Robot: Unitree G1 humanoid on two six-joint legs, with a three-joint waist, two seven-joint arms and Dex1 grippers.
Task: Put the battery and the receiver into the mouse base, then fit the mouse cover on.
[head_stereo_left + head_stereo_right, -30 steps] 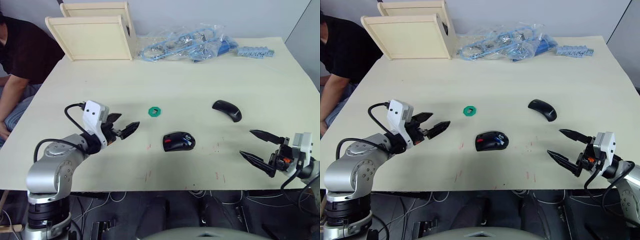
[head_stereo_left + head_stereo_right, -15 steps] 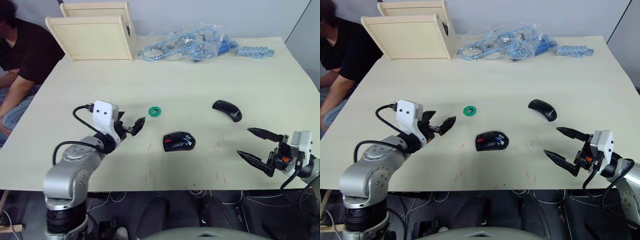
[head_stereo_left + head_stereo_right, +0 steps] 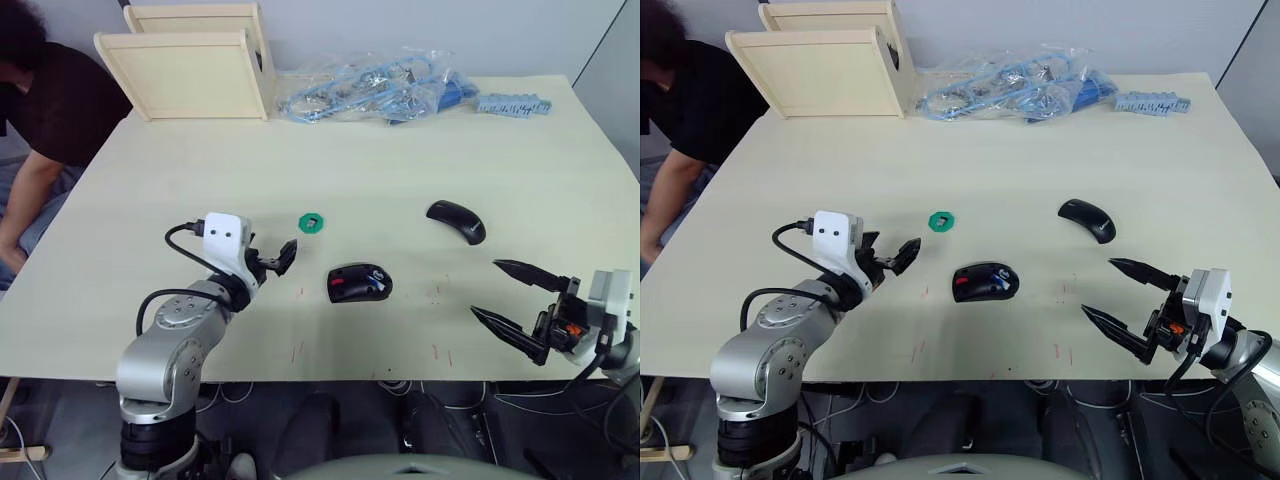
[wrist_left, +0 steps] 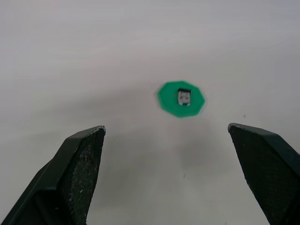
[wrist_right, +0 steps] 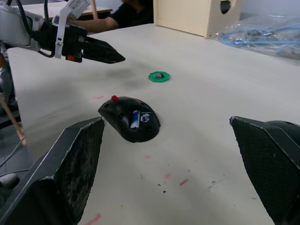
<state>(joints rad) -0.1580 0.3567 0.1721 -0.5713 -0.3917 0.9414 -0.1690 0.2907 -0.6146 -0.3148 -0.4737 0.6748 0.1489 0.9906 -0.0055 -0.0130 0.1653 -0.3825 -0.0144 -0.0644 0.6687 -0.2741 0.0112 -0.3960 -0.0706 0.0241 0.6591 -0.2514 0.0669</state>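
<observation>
A person [image 3: 45, 95] in a dark top sat at the upper left edge of the frame, beside the table [image 3: 330, 160]. One pale wooden box [image 3: 190, 60] stood at the upper left, at the table's far edge. The left gripper [image 3: 902, 256] was at left of centre, low over the table, its fingers spread wide apart and empty in the left wrist view, pointing toward the green disc [image 4: 181, 99]. The receiver [image 4: 184, 96], a small dark nub, lay on top of that disc, just above centre in the left wrist view. The mouse base [image 3: 359, 283] sat at centre, slightly below the middle of the frame, apart from both grippers. The battery [image 5: 135, 118], blue, lay inside the base's open cavity. A heap of clear bags with blue parts [image 3: 375, 85] lay at upper centre. The mouse cover [image 3: 455, 220] lay right of centre, well apart from the base. The right gripper [image 3: 515, 305] was at lower right near the table's front edge, its fingers spread wide and holding nothing.
</observation>
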